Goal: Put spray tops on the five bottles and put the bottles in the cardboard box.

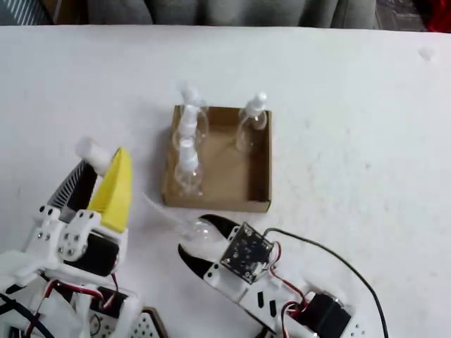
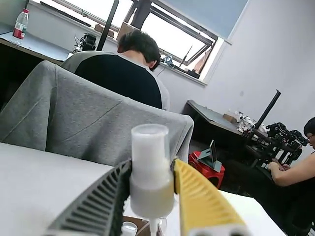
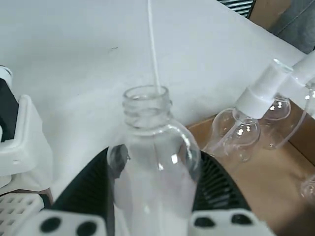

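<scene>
spray top is clamped between the grey and yellow fingers of the left hand, held off the surface to one side of the cardboard box. its thin tube reaches the open neck of the clear bottle, which the right hand grips by the body just beside the box. inside the box sit a first capped bottle, a second capped bottle, a third capped bottle and a fourth capped bottle.
</scene>
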